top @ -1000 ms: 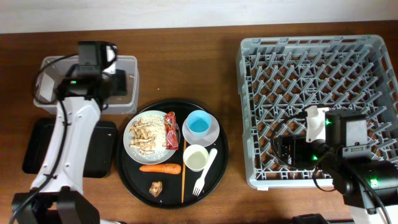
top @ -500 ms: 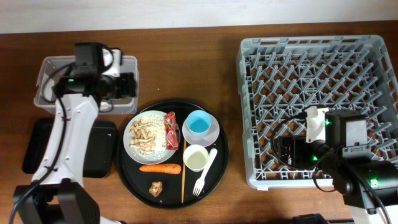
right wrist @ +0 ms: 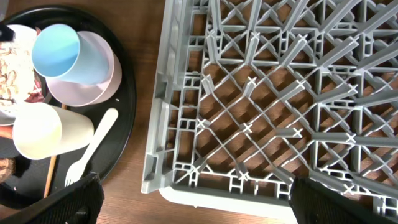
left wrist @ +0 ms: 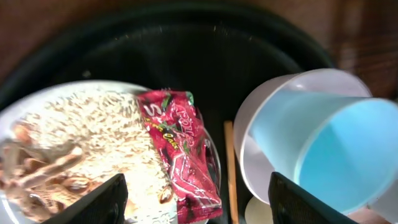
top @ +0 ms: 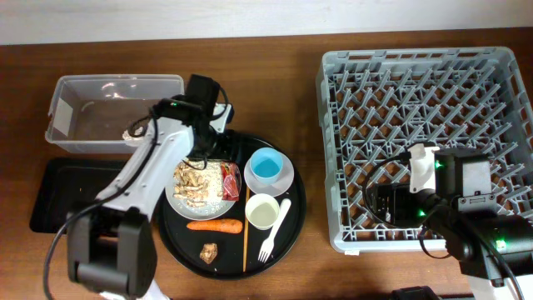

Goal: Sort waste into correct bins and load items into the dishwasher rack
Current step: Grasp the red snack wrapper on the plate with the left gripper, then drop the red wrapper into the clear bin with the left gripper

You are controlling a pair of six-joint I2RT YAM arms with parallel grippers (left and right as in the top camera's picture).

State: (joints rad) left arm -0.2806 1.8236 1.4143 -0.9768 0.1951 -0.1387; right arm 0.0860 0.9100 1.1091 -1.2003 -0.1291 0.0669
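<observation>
My left gripper (top: 202,152) is open over the white plate (top: 196,216) on the round black tray. In the left wrist view its fingers (left wrist: 199,205) straddle the crinkled red wrapper (left wrist: 180,149), which lies on the plate's right edge beside the peanut-like scraps (left wrist: 81,137). The light-blue cup (top: 266,167) sits in the white bowl (top: 286,180). The white cup (top: 262,211), fork (top: 275,229), chopstick (top: 246,229), carrot (top: 214,225) and brown chunk (top: 208,252) lie on the tray. My right gripper (right wrist: 193,205) is open and empty over the front-left corner of the grey rack (top: 425,125).
The clear tub (top: 108,112) stands at the back left, with the flat black tray (top: 58,196) in front of it. The round black tray (top: 293,225) holds all the dishes and most of the waste. The rack holds nothing.
My left arm has swung right and down from over the clear tub to over the plate and red wrapper. The right arm has not moved.
</observation>
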